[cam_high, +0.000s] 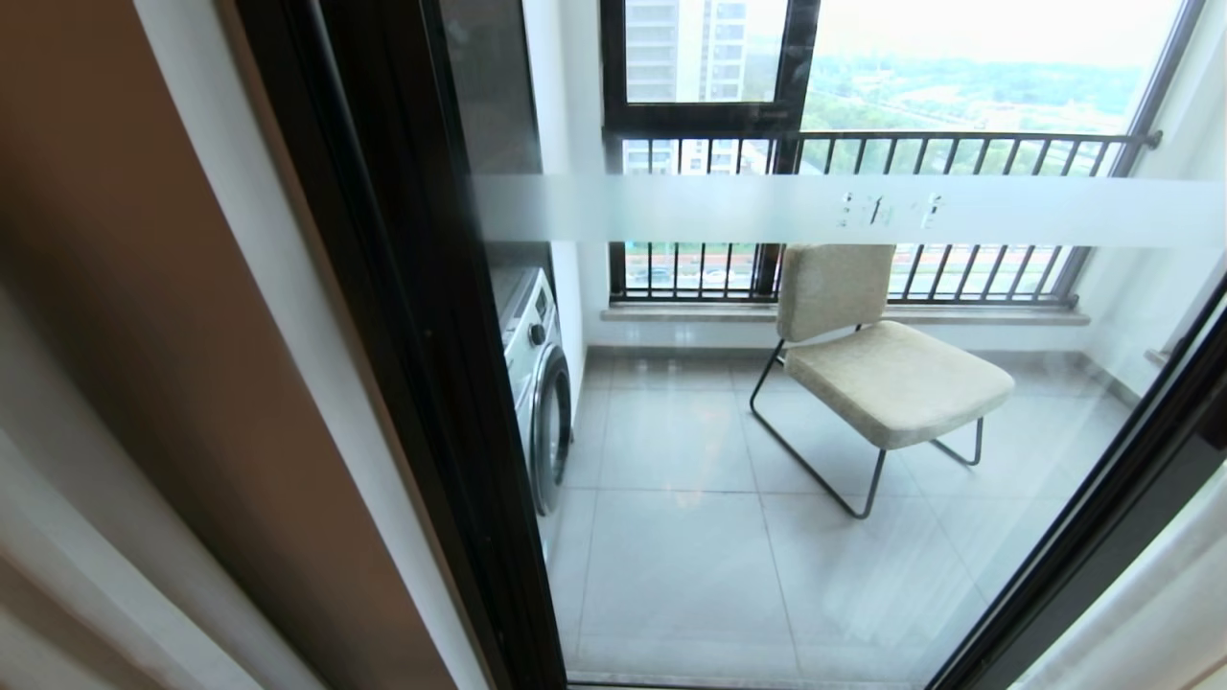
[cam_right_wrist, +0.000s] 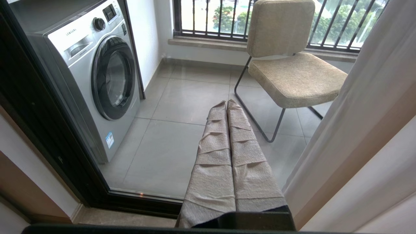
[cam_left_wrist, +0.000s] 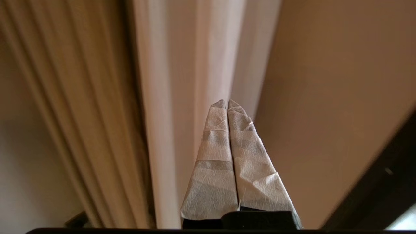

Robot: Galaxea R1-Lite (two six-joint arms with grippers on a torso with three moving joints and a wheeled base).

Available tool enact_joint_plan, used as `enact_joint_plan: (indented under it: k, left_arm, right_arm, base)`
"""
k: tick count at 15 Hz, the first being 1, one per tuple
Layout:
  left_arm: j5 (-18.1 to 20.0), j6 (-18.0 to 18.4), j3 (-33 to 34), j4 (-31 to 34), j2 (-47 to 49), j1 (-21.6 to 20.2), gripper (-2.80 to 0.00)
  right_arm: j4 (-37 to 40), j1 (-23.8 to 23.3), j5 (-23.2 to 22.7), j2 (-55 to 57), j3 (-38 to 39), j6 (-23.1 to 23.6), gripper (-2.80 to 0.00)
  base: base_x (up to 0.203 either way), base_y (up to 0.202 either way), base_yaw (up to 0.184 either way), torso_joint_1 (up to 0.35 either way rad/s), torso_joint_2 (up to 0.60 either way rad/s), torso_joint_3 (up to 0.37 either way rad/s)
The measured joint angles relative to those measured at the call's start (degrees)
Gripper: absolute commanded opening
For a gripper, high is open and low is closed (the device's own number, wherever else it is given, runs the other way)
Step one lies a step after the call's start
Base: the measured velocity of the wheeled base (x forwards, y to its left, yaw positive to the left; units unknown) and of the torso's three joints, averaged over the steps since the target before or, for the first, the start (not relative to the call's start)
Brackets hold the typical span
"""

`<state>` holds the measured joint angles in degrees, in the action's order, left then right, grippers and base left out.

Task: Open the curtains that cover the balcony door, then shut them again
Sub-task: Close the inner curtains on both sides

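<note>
- Grey tiled balcony floor (cam_high: 690, 565) carries the chair and the washing machine.
- A beige cushioned chair (cam_high: 887, 369) on black metal legs stands on it.
- A silver front-loading washing machine (cam_right_wrist: 94, 74) stands on it, apart from the chair.

Woven cloth curtains (cam_left_wrist: 81, 107), glossy glass door (cam_high: 767, 460)

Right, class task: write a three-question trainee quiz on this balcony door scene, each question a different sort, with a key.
1. True or false: the left gripper is clamped on a fold of the curtains.
2. Multiple choice: behind the glass of the balcony door, what stands left of the chair? A) a washing machine B) a bicycle C) a potted plant
3. Fill in: the right gripper, shut and empty, points through the glass at the balcony's tiled ____.

Key: 1 false, it is shut on nothing, just short of the cloth; 2 A, the washing machine; 3 floor.
</note>
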<state>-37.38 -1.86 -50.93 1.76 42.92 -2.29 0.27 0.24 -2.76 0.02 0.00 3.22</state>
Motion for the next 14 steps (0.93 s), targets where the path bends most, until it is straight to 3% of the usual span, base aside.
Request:
enact_joint_plan:
  k: [1,3,4,7,14]
  left_arm:
    - [-2.08,-0.43,-3.17,-0.05,3.78,-2.6,-2.8]
    - [-1.01,-0.86,-8.55,-1.27,10.43,-9.5,-2.8]
    - [1.0,-0.9,-10.75,-2.5,13.43,-12.83,0.0]
    - [6.07,-0.81,-14.77,-4.66,19.98,-19.79,0.0]
    - [7.63,-1.85,-15.3,-5.07,24.52,-22.74,0.0]
  right_arm:
    - [-0.02,0.0,-0.02,-0.02,0.0,-0.02,-2.8]
    - [-0.02,0.0,0.0,-0.02,0.0,0.0,-2.8]
    - [0.0,0.0,0.0,-0.02,0.0,-0.02,-2.8]
    - [-0.01,0.0,-0.02,-0.02,0.0,-0.02,-2.8]
    - [0.0,0.0,-0.02,-0.02,0.0,0.0,-2.8]
  base:
    - [0.0,0.0,0.0,0.0,0.0,0.0]
    - [0.0,0.0,0.0,0.0,0.0,0.0]
    - [0.0,0.0,0.0,0.0,0.0,0.0]
    - [0.0,0.0,0.0,0.0,0.0,0.0]
    - [0.0,0.0,0.0,0.0,0.0,0.0]
